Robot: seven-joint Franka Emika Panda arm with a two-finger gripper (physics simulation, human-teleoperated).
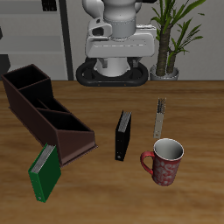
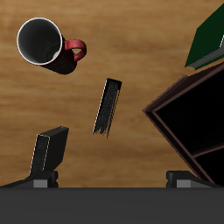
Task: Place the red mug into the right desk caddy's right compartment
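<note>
The red mug [image 1: 164,163] stands upright near the table's front edge, white inside, handle toward the black book; it also shows in the wrist view [image 2: 44,45]. The right desk caddy [image 1: 48,109], a long dark brown box with dividers, lies diagonally across the table and shows in the wrist view [image 2: 188,114]. Its tall-walled square end section [image 1: 26,85] is the end farthest back. My gripper [image 2: 118,153] is open and empty, high above the table between mug and caddy. Both fingers show clearly, one of them against the dark caddy.
A green book [image 1: 45,171] stands just clear of the caddy's near end. A black book [image 1: 123,136] stands between caddy and mug. A thin pale object [image 1: 160,118] lies behind the mug. A potted plant [image 1: 175,35] stands at the back by the robot base.
</note>
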